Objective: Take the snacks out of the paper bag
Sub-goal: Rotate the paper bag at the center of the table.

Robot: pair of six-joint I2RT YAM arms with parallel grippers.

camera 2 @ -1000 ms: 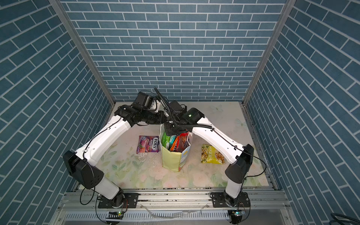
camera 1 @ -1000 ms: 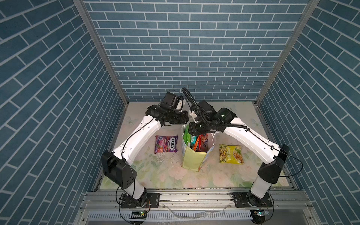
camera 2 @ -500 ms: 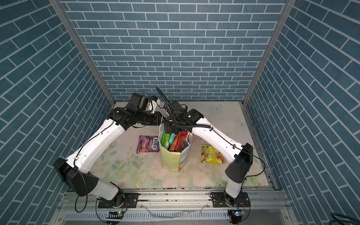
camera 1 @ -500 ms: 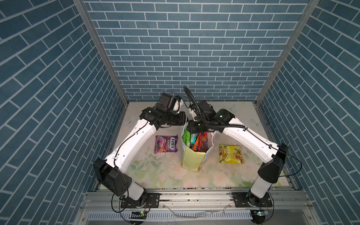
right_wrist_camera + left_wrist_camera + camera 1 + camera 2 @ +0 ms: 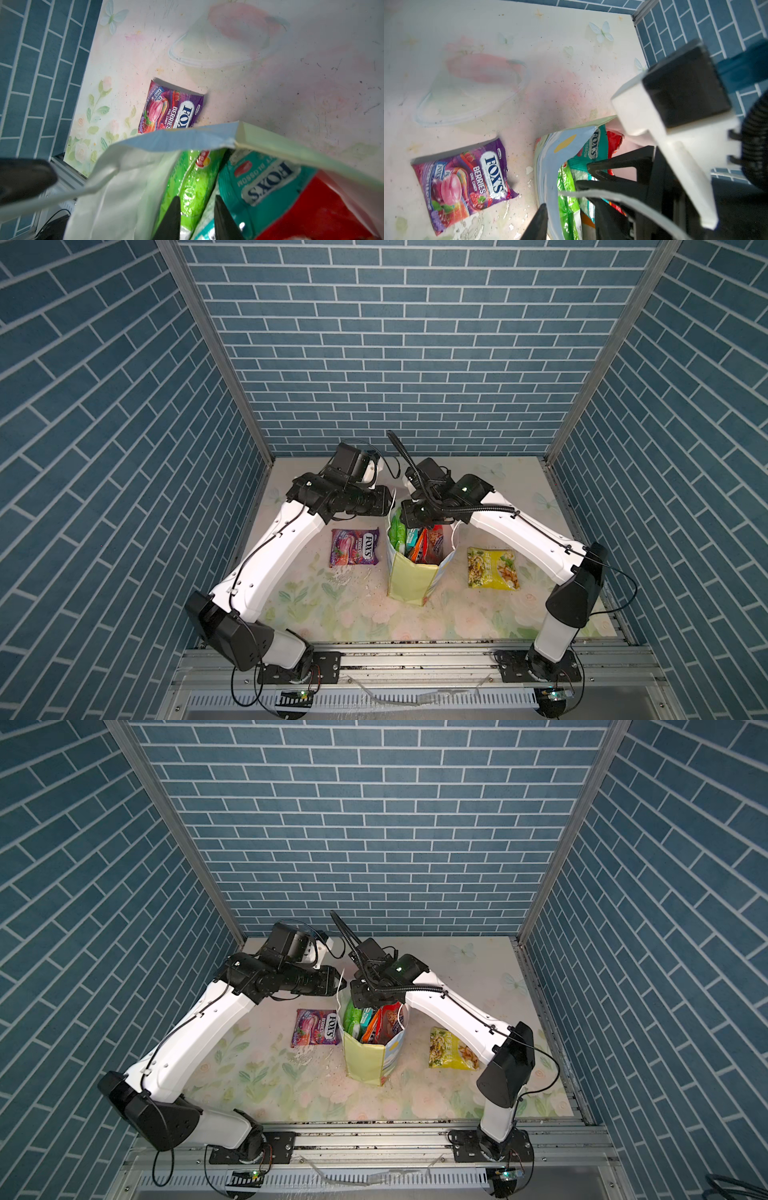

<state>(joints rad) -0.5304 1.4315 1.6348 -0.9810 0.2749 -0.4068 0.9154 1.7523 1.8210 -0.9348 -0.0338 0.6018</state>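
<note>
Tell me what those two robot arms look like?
Both the left arm and right arm have smooth white shells between chunky black joints, with thin black cables clipped alongside. The right one also carries a ribbed black hose and a small green light. Each ends in black, tapering, pointed jaws.

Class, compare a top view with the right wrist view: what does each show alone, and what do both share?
Top only: the yellow packet lying on the table. Wrist only: fingertips of the right gripper, between the green packet and the teal packet. Both: the paper bag and the purple packet.
</note>
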